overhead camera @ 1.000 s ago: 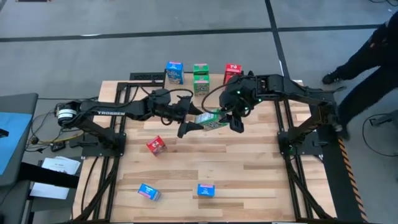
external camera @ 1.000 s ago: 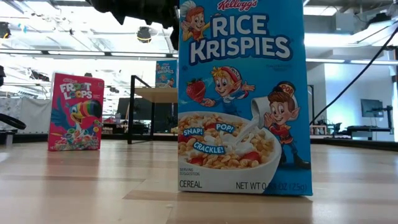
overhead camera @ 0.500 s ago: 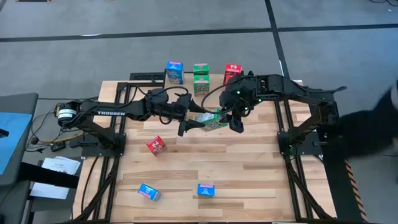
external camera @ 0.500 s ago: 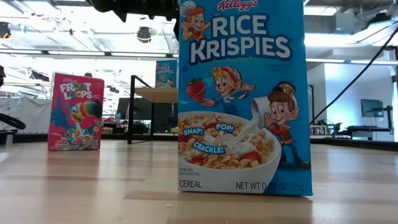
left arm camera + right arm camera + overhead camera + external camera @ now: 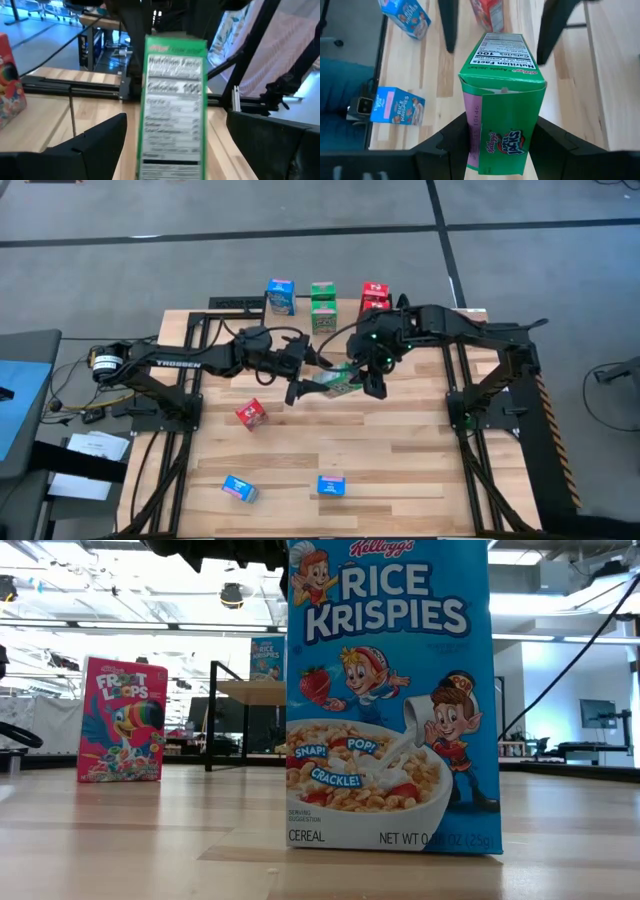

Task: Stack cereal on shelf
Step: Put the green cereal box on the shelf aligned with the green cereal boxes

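Above the middle of the surface (image 5: 400, 440), in the high view, I see the right tool (image 5: 367, 378) gripping a green Apple Jacks box (image 5: 338, 377), its narrow side aimed at the left tool (image 5: 297, 388), just beside it. The shelf (image 5: 300, 307) lies beyond both, carrying a blue box (image 5: 281, 296), stacked green boxes (image 5: 322, 306) and red boxes (image 5: 374, 297). A red box (image 5: 251, 413) and two blue ones sit nearer me.

Low view: a Rice Krispies box (image 5: 388, 695) fills the frame; a Froot Loops box (image 5: 122, 720) stands well apart.

Left wrist: my fingers (image 5: 95, 145) stand spread either side of the green box, seemingly untouched.

Right wrist: fingers (image 5: 447, 142) clenched on its sides.
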Controlling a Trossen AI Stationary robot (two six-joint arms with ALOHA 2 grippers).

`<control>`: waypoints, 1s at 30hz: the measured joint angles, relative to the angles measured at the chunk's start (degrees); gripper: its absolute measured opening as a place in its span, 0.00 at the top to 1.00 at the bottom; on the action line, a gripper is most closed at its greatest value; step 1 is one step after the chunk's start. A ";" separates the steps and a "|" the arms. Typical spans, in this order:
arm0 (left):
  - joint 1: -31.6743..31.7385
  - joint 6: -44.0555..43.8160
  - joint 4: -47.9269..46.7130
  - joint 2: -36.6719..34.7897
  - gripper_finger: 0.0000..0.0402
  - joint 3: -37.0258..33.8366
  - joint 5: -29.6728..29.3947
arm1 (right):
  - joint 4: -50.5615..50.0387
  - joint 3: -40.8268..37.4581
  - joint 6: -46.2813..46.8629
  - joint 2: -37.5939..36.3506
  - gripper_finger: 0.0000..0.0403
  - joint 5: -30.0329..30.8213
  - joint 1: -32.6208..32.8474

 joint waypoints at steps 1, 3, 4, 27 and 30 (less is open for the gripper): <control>-0.12 0.13 -0.14 0.00 0.17 0.00 -0.31 | 0.51 0.02 -0.01 -0.02 0.51 -0.02 0.17; -0.30 0.19 -0.37 0.00 0.17 0.00 -0.98 | 0.69 0.04 0.00 -0.13 0.51 -0.02 0.59; -0.32 0.19 -0.84 -0.02 0.17 0.00 -1.10 | 0.69 0.04 0.00 -0.13 0.51 -0.02 0.78; -0.47 0.45 -4.16 -0.02 0.37 0.00 2.08 | 2.99 0.03 2.45 -0.09 0.51 0.13 1.32; -0.47 0.47 -3.99 -0.02 0.44 0.00 2.07 | 2.99 0.04 2.45 -0.09 0.51 0.13 1.34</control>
